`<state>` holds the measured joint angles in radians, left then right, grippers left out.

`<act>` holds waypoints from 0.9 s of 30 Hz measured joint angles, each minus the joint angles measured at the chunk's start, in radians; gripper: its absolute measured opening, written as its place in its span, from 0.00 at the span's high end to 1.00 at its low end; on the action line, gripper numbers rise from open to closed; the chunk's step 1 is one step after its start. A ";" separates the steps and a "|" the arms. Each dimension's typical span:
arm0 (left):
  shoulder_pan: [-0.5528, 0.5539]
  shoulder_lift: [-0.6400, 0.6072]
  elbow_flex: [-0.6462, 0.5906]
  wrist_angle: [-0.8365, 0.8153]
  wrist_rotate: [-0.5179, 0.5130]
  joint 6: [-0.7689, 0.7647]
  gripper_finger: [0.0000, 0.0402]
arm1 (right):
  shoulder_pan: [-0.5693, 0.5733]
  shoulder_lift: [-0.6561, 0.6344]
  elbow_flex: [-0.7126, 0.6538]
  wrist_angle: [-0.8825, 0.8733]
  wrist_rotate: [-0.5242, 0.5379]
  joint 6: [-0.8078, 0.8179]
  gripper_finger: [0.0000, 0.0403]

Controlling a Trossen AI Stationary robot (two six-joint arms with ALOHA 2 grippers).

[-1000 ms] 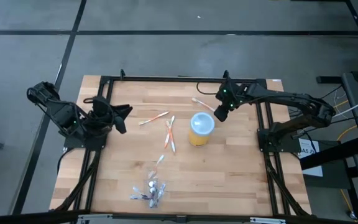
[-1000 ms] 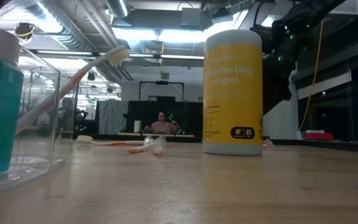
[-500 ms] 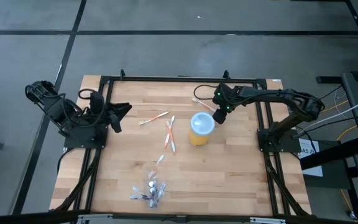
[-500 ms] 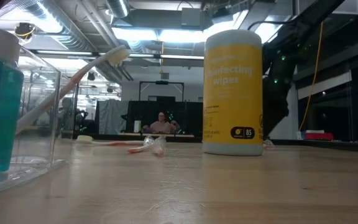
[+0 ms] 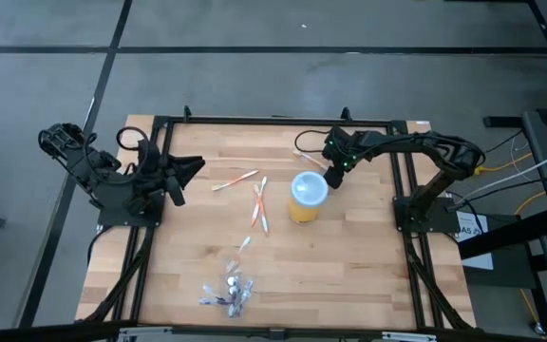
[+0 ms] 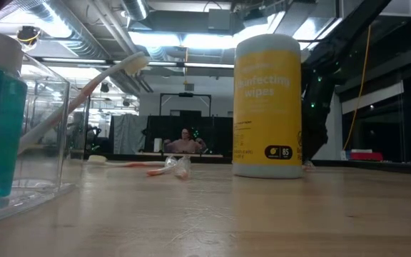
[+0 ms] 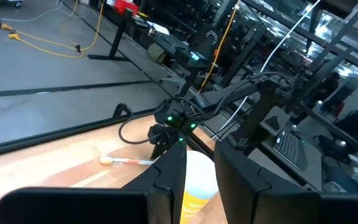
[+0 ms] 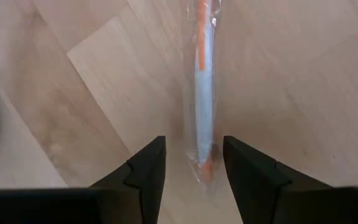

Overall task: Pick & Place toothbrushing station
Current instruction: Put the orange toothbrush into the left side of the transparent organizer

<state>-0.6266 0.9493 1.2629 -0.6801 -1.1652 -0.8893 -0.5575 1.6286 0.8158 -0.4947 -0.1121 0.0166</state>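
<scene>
Right gripper (image 8: 193, 163) hangs low over the far right part of the table (image 5: 349, 275), its two dark fingers spread apart with a wrapped toothbrush (image 8: 203, 87) lying between their tips, not yet pinched. That brush, white with orange at its ends and sealed in a clear film sleeve, lies flat on the wood just beyond the yellow cup (image 5: 306, 197) with the pale-blue top. It looks very light and stiff but thin, and the film is likely slippery and crinkly, so a grip across the middle of the handle, with the fingers reaching right down to the wood, seems the safest hold; taken near an end, it would probably pivot or slide out. More loose toothbrushes (image 5: 258, 205) lie at the table's centre, and the clear pouch with the small tubes (image 5: 228, 291) sits near the front edge. Left gripper (image 5: 180, 175) waits at the left side of the table, well apart from all of this, its fingers partly open around nothing. Compared with a second ago, the right arm has folded in and dropped its gripper closer to the wood over the brush, and the left arm has raised its gripper slightly; cup, brushes and pouch have not moved.
</scene>
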 joint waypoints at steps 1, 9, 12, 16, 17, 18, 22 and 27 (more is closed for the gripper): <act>0.000 0.000 0.000 0.008 0.000 0.008 0.81 | 0.000 0.003 0.000 0.001 -0.002 0.000 0.60; 0.000 0.000 0.000 0.023 0.000 0.023 0.83 | 0.000 0.007 0.000 0.035 -0.001 -0.003 0.69; 0.000 0.000 0.000 0.023 0.000 0.023 0.83 | 0.000 0.007 0.000 0.053 -0.001 -0.003 0.75; 0.000 0.000 0.000 0.023 0.000 0.024 0.83 | 0.000 0.007 0.000 0.058 -0.001 -0.003 0.85; 0.000 0.000 0.000 0.023 0.000 0.024 0.84 | 0.000 0.007 -0.003 0.066 -0.001 -0.003 0.87; 0.000 0.000 0.000 0.023 0.000 0.024 0.84 | 0.000 0.007 -0.009 0.077 -0.001 -0.002 0.89; 0.000 0.000 0.000 0.023 0.009 0.024 0.84 | 0.000 0.001 -0.036 0.100 -0.007 -0.001 0.97; 0.000 0.000 0.000 0.026 0.014 0.036 0.84 | 0.000 0.000 -0.047 0.107 0.003 0.021 0.98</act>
<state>-0.6266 0.9493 1.2629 -0.6540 -1.1507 -0.8528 -0.5575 1.6283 0.7692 -0.3878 -0.1091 0.0377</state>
